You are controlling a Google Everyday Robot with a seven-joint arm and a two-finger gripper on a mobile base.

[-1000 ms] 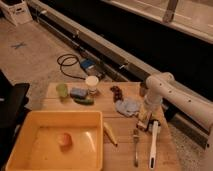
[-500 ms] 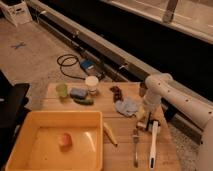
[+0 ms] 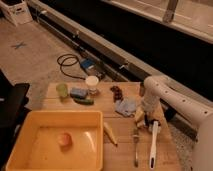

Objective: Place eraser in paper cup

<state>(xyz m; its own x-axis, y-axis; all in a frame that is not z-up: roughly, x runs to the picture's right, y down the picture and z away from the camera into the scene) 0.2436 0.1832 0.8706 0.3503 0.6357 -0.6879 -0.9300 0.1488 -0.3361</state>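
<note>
Tan-brown and oblong, the small eraser (image 3: 138,116) lies on the wooden worktop (image 3: 50,102), right at the robot's lowered pincer (image 3: 146,122). Whether the pincer is apart or together cannot be told. The whitish paper cup (image 3: 92,83) stands well apart across the worktop. An off-centre grip could let the block slip out during the carry.
</note>
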